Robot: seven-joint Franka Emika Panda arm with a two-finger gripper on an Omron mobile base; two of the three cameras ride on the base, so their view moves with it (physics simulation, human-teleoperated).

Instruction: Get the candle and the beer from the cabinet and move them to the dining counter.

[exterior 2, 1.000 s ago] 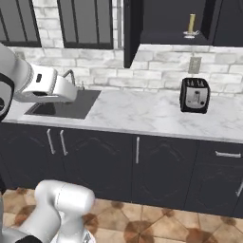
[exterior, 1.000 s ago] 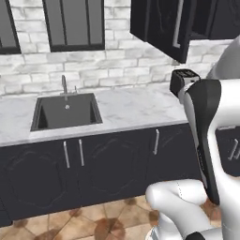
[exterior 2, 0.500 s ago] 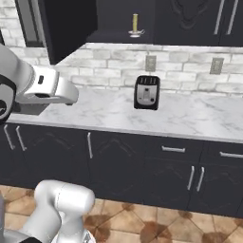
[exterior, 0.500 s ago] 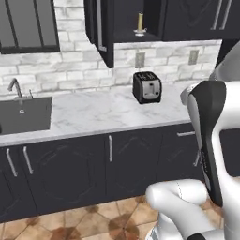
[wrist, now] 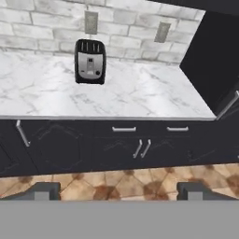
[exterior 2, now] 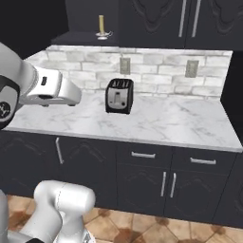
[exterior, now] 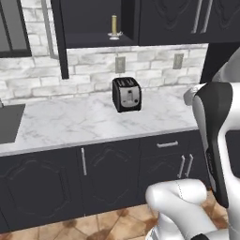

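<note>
The candle [exterior: 114,26] [exterior 2: 101,26], a pale-yellow stick in a small round holder, stands on the shelf of the open black cabinet [exterior: 93,41] [exterior 2: 78,38], above and a little left of the toaster. The beer is out of view, and so is the dining counter. My gripper [wrist: 120,193] is open with nothing between its fingertips [wrist: 44,191]. It hangs well in front of the worktop, facing the lower cabinet fronts and the toaster, far below the candle.
A black toaster [exterior: 126,93] [exterior 2: 118,96] [wrist: 90,61] stands on the marble worktop [exterior: 65,124] [exterior 2: 171,121] [wrist: 140,93]. Black lower cabinets run beneath it. A tall dark unit [wrist: 210,70] closes the worktop's right end. The sink's edge [exterior: 8,123] is at far left.
The whole picture has slid left, so the base has driven to the right. The sink has left the middle; the toaster and open cabinet are now central. The gripper stays open.
</note>
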